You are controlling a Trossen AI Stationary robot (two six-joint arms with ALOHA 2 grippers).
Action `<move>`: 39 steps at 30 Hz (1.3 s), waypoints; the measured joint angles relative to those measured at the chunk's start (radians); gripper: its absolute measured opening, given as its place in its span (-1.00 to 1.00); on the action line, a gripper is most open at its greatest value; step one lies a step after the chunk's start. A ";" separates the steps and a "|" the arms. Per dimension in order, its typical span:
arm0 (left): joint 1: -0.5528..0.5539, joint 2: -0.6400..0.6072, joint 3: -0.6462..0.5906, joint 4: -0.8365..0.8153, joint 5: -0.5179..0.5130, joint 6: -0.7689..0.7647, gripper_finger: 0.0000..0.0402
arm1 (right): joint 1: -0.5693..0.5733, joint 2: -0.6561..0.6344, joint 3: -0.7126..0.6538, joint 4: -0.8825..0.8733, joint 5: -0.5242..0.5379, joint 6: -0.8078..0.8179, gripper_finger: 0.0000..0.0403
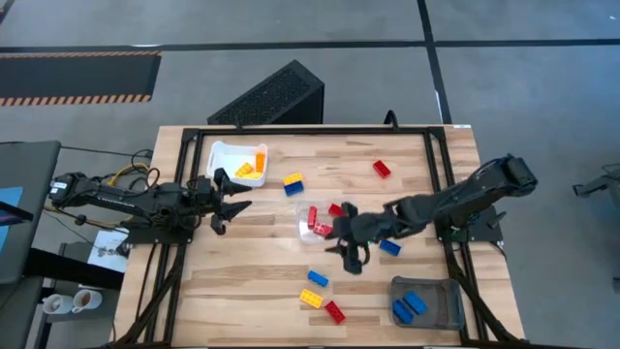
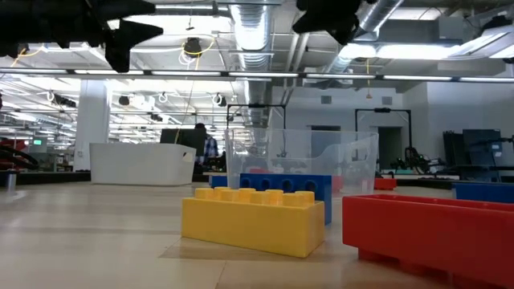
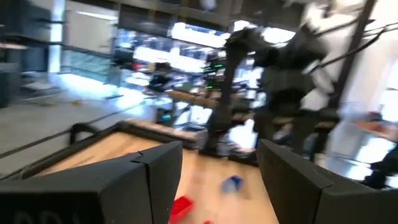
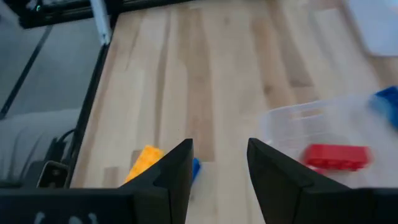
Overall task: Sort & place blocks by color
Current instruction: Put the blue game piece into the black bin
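Scattered over the wooden table (image 1: 262, 281), the blocks lie in several places: red ones sit inside the clear tray (image 1: 318, 221) near the table's middle, and the right wrist view shows one red block (image 4: 336, 155) lying flat in that tray, off to one side of the right arm's own fingers (image 4: 175, 175) and not between them. Those jaws stand apart with only bare wood in the gap, holding nothing; a yellow block (image 4: 144, 160) and a bit of blue show just beyond one finger. From above, the right gripper (image 1: 351, 254) hangs beside the clear tray, toward the near edge, with a blue block (image 1: 389, 247) just beside it. Further out, a yellow-and-blue pair (image 1: 293, 182) lies between the clear tray and the white tray (image 1: 221, 153), which holds orange-yellow blocks (image 1: 250, 168). A lone red block (image 1: 382, 169) rests toward the far edge. Near the front edge sit a blue block (image 1: 318, 279), a yellow block (image 1: 311, 299) and a red block (image 1: 334, 311) close together. The grey tray (image 1: 426, 289) at the front right corner holds blue blocks (image 1: 408, 305). The left gripper (image 1: 232, 206) moves beside the white tray, jaws parted and empty.
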 joint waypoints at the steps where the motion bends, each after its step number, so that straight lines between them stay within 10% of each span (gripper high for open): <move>1: -0.006 0.000 0.000 0.019 0.035 0.001 -0.02 | 0.012 0.014 0.000 0.017 0.000 0.003 -0.14; 6: -0.089 0.015 0.000 0.155 0.136 0.002 -0.04 | 0.066 0.089 0.031 0.021 0.000 0.022 -0.14; 19: -0.327 0.233 0.000 0.371 -0.031 0.065 -0.14 | 0.139 0.284 0.167 0.024 -0.026 0.126 -0.14; 39: -0.357 0.368 0.034 0.448 -0.052 -0.003 -0.14 | 0.173 0.401 0.226 -0.035 -0.078 0.167 -0.14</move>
